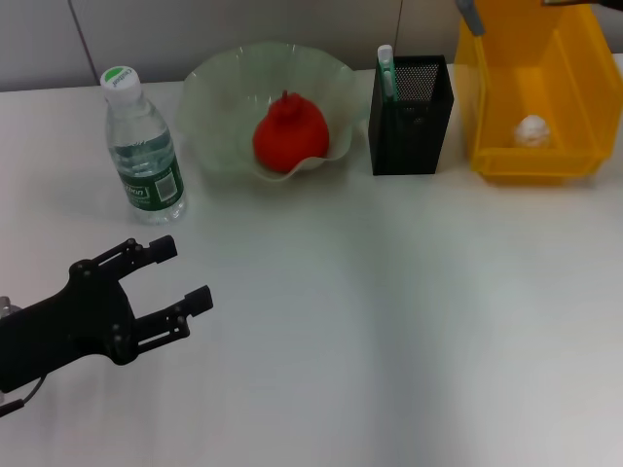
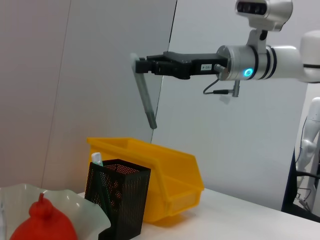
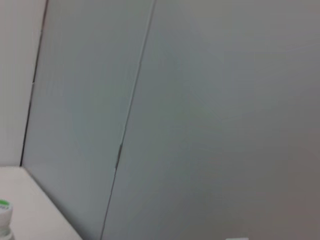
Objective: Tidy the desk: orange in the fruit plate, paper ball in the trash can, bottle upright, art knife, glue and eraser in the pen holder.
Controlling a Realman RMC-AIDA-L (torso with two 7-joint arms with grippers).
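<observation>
The orange, reddish with a stem, lies in the green glass fruit plate. The bottle stands upright to the plate's left. A white-and-green glue stick pokes out of the black mesh pen holder. The paper ball lies in the yellow trash bin. High above the bin and holder, my right gripper is shut on the grey art knife, which hangs blade-end down; its tip shows in the head view. My left gripper is open and empty, low at the front left. The eraser is out of view.
A grey panelled wall runs behind the white desk. The bottle's cap shows at the edge of the right wright view. The holder stands right beside the yellow bin.
</observation>
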